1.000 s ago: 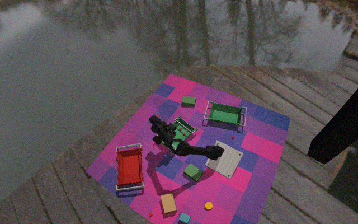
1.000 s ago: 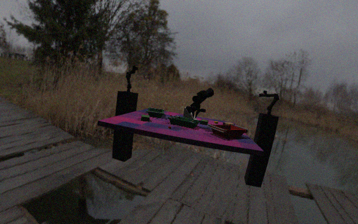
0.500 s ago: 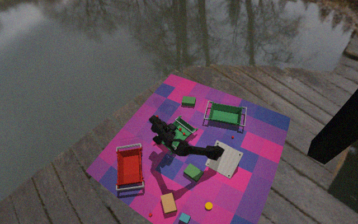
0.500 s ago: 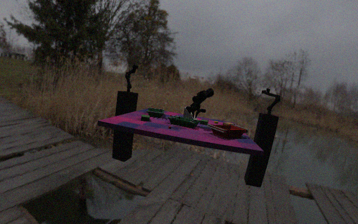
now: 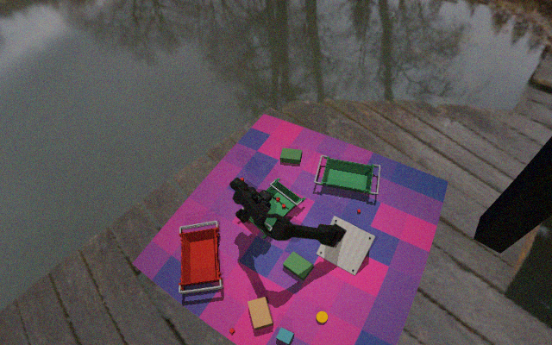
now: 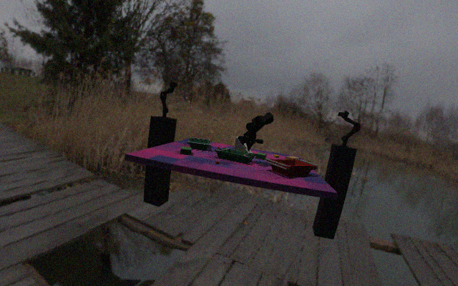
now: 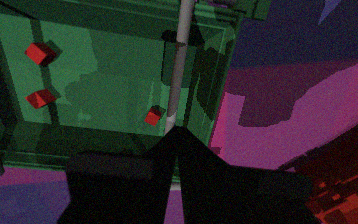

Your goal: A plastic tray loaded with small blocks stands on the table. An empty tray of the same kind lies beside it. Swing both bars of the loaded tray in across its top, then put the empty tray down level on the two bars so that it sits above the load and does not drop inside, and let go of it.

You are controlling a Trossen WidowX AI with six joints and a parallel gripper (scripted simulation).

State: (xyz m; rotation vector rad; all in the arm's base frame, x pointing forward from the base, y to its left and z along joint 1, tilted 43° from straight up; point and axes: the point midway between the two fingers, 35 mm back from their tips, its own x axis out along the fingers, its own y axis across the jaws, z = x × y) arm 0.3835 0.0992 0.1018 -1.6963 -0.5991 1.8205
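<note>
Closed, with no bar between the fingers of the gripper point(image 5: 260, 213) point(image 6: 250, 148) point(image 7: 179, 129), at the near end of the loaded green tray point(image 5: 290, 205) point(image 6: 234, 156) point(image 7: 115, 100), mid-worktop. Just beside the tips, the near bar point(image 7: 181, 55), long axis crosswise; push likely inward, toward the upper-right edge in the top view. Mind the red tray point(image 5: 200, 256) point(image 6: 290, 169) point(image 7: 350, 200) near the left corner.

Top looks down, exterior sideways from afar — both catch the table point(image 5: 401, 302) point(image 6: 240, 174).
</note>
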